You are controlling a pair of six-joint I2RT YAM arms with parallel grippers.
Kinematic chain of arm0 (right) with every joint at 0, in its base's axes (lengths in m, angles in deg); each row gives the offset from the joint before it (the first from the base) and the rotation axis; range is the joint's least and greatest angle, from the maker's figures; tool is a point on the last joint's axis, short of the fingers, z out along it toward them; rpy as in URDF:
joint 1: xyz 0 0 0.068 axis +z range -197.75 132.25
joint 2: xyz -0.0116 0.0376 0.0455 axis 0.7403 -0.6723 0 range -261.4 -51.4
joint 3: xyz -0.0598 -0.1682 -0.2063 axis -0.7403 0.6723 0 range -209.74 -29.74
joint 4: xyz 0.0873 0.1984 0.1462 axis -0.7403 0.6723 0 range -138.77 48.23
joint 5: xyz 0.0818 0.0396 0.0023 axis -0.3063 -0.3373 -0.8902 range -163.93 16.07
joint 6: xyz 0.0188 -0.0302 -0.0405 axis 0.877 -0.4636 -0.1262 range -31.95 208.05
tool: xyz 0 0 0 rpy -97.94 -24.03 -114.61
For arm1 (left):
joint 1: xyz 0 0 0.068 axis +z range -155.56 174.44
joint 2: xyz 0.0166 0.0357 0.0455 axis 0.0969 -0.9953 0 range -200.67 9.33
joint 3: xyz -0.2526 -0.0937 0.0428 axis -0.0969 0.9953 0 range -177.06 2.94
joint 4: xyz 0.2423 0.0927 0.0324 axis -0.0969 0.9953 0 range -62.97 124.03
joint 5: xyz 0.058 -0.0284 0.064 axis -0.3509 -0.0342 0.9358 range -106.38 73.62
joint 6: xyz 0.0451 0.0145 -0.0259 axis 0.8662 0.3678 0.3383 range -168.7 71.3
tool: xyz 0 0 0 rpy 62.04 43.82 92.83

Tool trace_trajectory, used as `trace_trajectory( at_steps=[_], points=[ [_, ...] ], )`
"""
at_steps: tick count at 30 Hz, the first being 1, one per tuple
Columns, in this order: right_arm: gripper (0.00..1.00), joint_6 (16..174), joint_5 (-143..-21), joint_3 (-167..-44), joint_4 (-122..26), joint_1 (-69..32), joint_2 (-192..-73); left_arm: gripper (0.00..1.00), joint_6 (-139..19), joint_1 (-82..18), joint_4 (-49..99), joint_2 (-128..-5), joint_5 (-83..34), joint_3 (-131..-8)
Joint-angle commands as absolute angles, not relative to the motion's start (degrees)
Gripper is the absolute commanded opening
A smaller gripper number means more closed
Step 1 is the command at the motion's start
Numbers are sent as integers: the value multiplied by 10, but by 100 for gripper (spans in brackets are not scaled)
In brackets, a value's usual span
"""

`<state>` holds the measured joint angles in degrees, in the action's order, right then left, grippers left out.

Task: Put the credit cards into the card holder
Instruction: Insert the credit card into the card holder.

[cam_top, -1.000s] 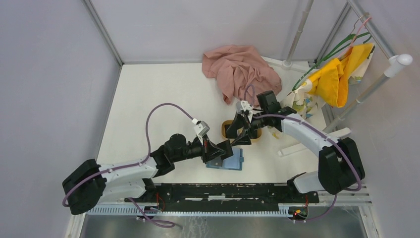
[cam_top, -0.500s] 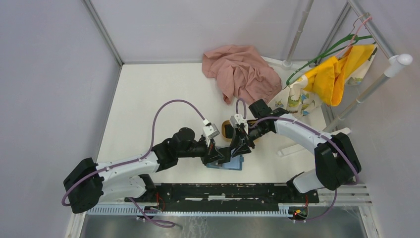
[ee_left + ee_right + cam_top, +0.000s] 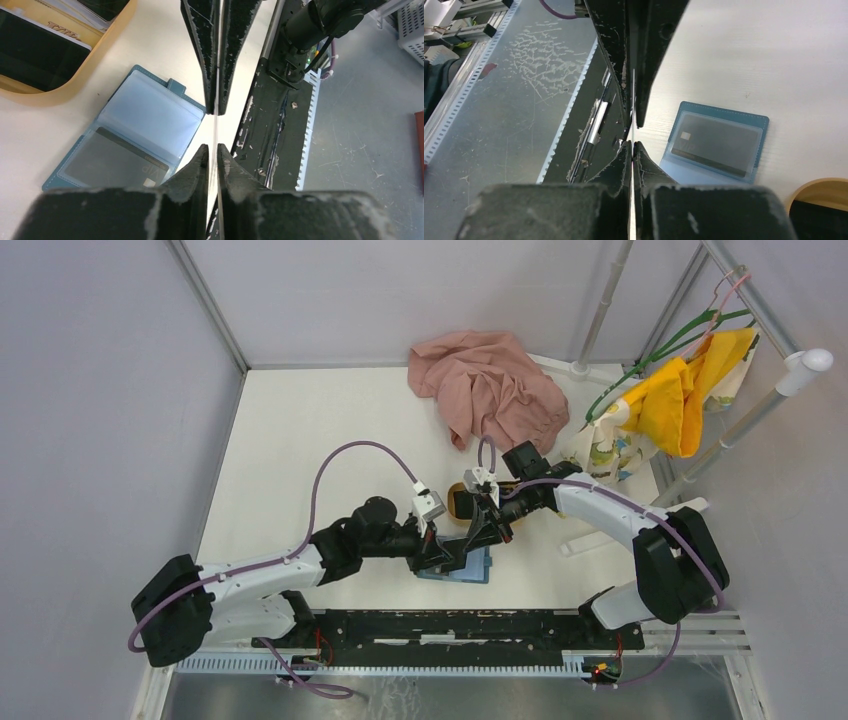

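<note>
left claw (image 3: 212, 150): clenched on one long edge of the credit card (image 3: 216, 131). The card shows only as a thin edge-on line running straight ahead from the fingertips.
credit card: off the table (image 3: 30, 130), tilted and bridging the two claws. Its short axis runs from claw to claw.
right claw (image 3: 632, 145): clenched on the other long edge of the same card. Its tips face the left claw's tips and almost meet them.
card holder (image 3: 135, 115): lies open and flat on the table, below both claws. It is off to the left of the left claw's fingers in that wrist view, and off to the right of the right claw's fingers in its own view.
stored card (image 3: 112, 160): already behind the clear pocket of one half. The other pocket looks empty.
tray (image 3: 107, 44): beyond the claws, on the far side of the holder, with spare cards (image 3: 35, 55) lying in it.
deciding relation: the held card is tilted above a flat holder, so it likely has to be tipped down and its leading edge lined up with the free pocket's mouth.
nearer arm: both claws meet right over the holder. From above, the left claw sits slightly more over it.
</note>
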<state>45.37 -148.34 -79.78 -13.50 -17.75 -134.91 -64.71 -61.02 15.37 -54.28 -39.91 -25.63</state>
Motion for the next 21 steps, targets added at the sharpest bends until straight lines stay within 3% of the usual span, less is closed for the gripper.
trace_trajectory(
  at_steps=[1,5,8,15,21],
  points=[
    [0,531,-1515,-768,-220,-176,-1316,29,-648,-614,145,-532,-365,-275],
    [0,746,-1481,-655,-450,-190,-1270,56,-699,-613,161,-441,-265,-227],
    [0,816,-1417,-604,-496,-202,-1242,65,-748,-612,167,-364,-198,-169],
    [0,1014,-1227,-498,-565,-230,-1180,66,-839,-613,147,-305,-106,-77],
    [0,1122,-1251,-503,-657,-246,-1246,65,-855,-613,158,-369,-74,-99]
  ],
)
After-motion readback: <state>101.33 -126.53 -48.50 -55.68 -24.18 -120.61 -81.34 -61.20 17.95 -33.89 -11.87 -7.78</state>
